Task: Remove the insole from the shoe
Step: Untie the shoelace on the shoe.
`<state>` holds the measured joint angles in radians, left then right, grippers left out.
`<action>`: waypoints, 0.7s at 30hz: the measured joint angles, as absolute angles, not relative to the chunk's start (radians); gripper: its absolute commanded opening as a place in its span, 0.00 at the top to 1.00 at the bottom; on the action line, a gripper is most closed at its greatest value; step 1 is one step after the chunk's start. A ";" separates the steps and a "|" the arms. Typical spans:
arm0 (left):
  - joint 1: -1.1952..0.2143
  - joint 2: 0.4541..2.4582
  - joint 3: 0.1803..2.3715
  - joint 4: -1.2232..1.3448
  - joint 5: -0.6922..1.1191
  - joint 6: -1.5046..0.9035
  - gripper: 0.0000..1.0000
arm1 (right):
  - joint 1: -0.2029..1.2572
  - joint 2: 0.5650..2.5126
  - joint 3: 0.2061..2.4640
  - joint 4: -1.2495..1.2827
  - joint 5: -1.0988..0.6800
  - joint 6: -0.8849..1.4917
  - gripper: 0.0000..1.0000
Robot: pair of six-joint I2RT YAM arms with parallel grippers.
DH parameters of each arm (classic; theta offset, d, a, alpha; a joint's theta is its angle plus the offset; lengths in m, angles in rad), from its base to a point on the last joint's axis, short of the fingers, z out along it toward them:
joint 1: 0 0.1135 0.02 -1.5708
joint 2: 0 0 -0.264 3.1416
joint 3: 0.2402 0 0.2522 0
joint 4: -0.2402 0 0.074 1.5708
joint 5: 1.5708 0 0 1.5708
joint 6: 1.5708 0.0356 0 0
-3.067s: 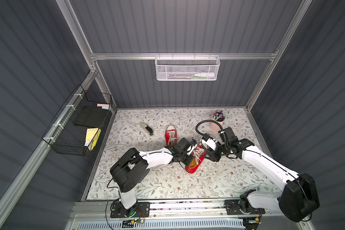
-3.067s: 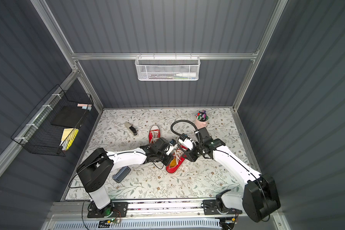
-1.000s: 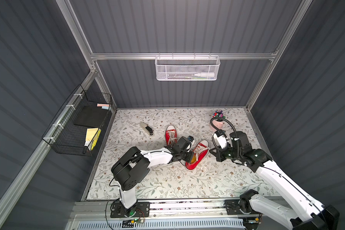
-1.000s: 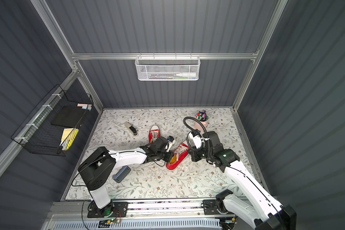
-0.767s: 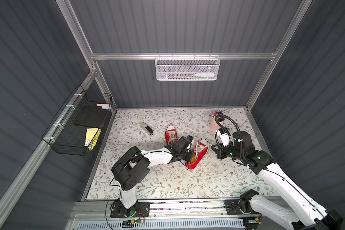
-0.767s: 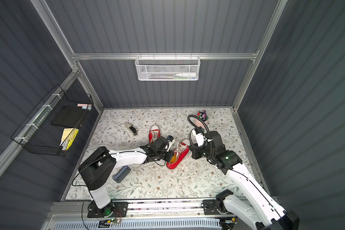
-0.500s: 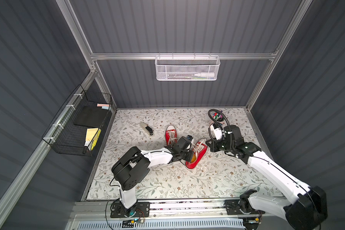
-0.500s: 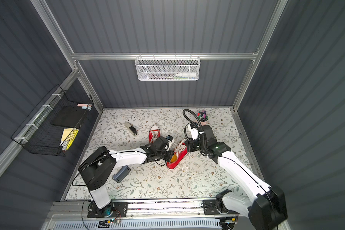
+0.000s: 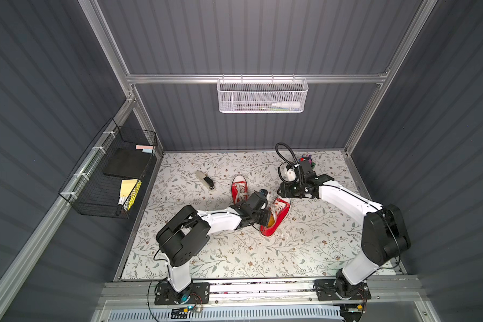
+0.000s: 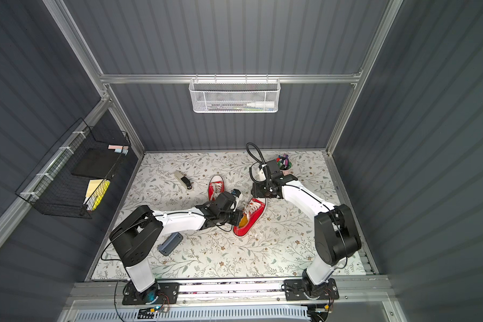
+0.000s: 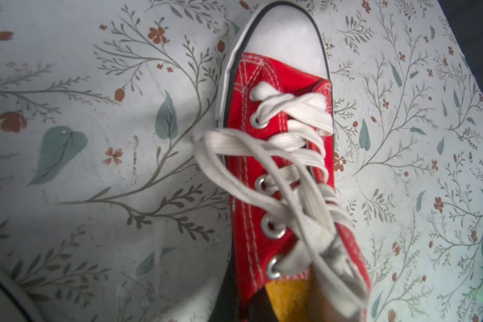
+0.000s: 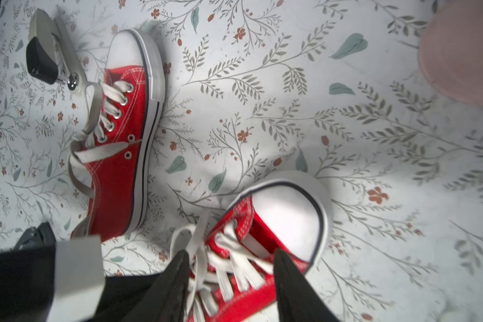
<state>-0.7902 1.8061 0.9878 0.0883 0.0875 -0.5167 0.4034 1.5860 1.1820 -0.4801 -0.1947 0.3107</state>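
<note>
The red shoe (image 9: 276, 214) (image 10: 251, 216) with white laces lies mid-table, toe toward the back right. The yellow-orange insole (image 11: 287, 295) (image 9: 271, 221) shows inside its opening. My left gripper (image 9: 265, 220) (image 10: 239, 218) is at that opening, shut on the shoe's red side wall, with a dark finger (image 11: 229, 295) outside the canvas. Above the front laces, just behind the white toe cap (image 12: 287, 217), my right gripper (image 12: 230, 259) (image 9: 285, 196) stands open. Both its fingers are above the shoe and nothing is held.
A second red shoe (image 9: 239, 189) (image 12: 120, 145) lies just behind the left arm, a stapler (image 9: 205, 179) farther left. A pale pink pen cup (image 9: 307, 161) sits at the back right. A grey-blue case (image 10: 170, 244) lies near the left arm's base.
My right gripper was partly open and raised to the right of the shoe. It has moved toward the toe and opened wider. The left gripper has stayed shut at the shoe's opening.
</note>
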 measured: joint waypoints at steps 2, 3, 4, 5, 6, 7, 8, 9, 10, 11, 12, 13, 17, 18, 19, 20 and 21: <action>-0.793 1.800 0.967 0.121 0.070 -0.590 1.00 | 0.402 1.479 1.118 -0.504 -0.200 0.310 0.43; -0.796 1.797 0.955 0.138 0.059 -0.627 1.00 | 0.402 1.411 1.073 -0.522 -0.208 0.311 0.43; -0.798 1.795 0.947 0.151 0.050 -0.659 1.00 | 0.402 1.359 1.039 -0.535 -0.217 0.315 0.43; -0.804 1.793 0.939 0.165 0.038 -0.696 1.00 | 0.402 1.307 1.000 -0.551 -0.228 0.324 0.43; -0.810 1.792 0.934 0.173 0.024 -0.730 1.00 | 0.405 1.259 0.958 -0.563 -0.241 0.340 0.44; -0.816 1.792 0.932 0.179 0.013 -0.757 1.00 | 0.408 1.229 0.928 -0.574 -0.247 0.357 0.44; -0.825 1.792 0.929 0.186 0.001 -0.787 1.00 | 0.414 1.201 0.893 -0.577 -0.255 0.377 0.44; -0.833 1.792 0.928 0.190 -0.011 -0.811 0.99 | 0.423 1.180 0.857 -0.577 -0.264 0.402 0.44; -0.841 1.792 0.928 0.193 -0.023 -0.832 0.97 | 0.431 1.172 0.834 -0.577 -0.270 0.422 0.44; -0.848 1.792 0.928 0.195 -0.033 -0.852 0.95 | 0.440 1.170 0.815 -0.577 -0.275 0.443 0.44; -0.852 1.792 0.928 0.196 -0.043 -0.867 0.92 | 0.450 1.175 0.801 -0.574 -0.288 0.467 0.44; -0.856 1.792 0.928 0.198 -0.050 -0.879 0.88 | 0.457 1.183 0.796 -0.571 -0.298 0.483 0.44; -0.866 1.791 0.928 0.216 -0.063 -0.917 0.57 | 0.473 1.236 0.802 -0.538 -0.334 0.535 0.45; -0.867 1.789 0.927 0.217 -0.070 -0.926 0.54 | 0.473 1.250 0.804 -0.533 -0.335 0.542 0.45; -0.867 1.782 0.926 0.217 -0.077 -0.929 0.54 | 0.473 1.259 0.805 -0.529 -0.335 0.546 0.45; -0.867 1.769 0.919 0.217 -0.089 -0.933 0.53 | 0.473 1.268 0.809 -0.530 -0.328 0.550 0.45; -0.867 1.747 0.906 0.217 -0.101 -0.934 0.52 | 0.473 1.272 0.812 -0.531 -0.320 0.551 0.45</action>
<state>-0.8673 1.7466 0.9062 0.2169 -0.1009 -0.9340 0.4732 1.2716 0.8116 -0.5312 -0.3199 0.5510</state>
